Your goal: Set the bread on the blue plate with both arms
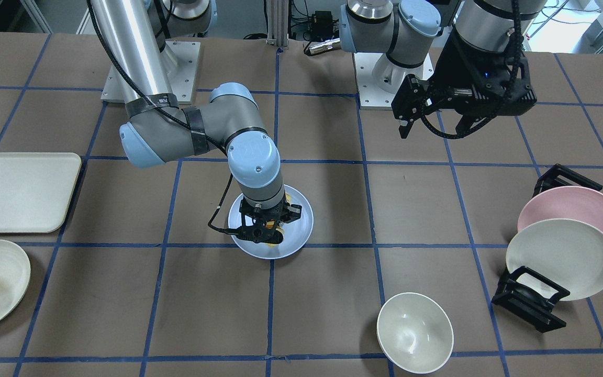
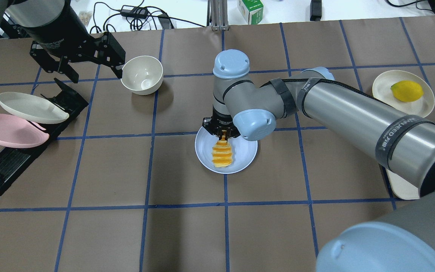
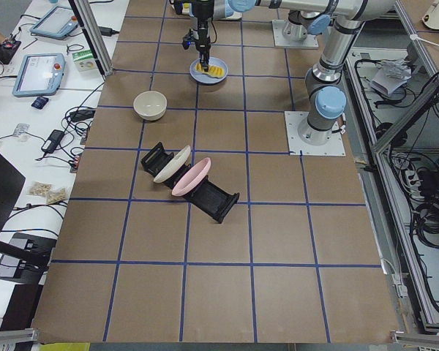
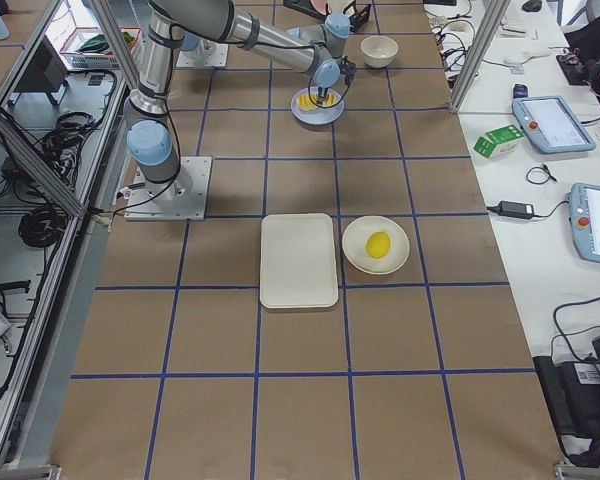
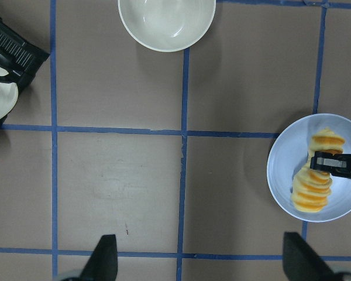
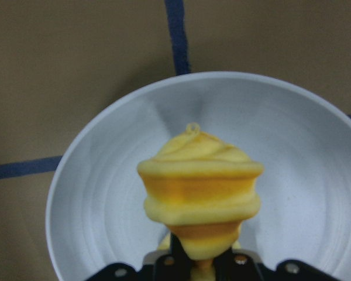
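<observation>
The right pincer (image 2: 223, 133) was opening on one end of the bread (image 2: 223, 155), which seemed to lie just past it, inside the rim of the blue plate (image 2: 204, 151). The job looked nearly done (only fully letting go was left). The left pincer (image 2: 93, 73) hung spread wide and empty, well apart, beside a bowl (image 2: 142, 74). There looked to be room to lift straight up.

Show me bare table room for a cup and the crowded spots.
Bare: the squares between the bowl and the blue plate, and the row on the robot's side of that plate. Crowded: its left end, with rack, plates and left gripper; the right end, with tray and lemon plate. The blue plate is taken by bread and right gripper.
</observation>
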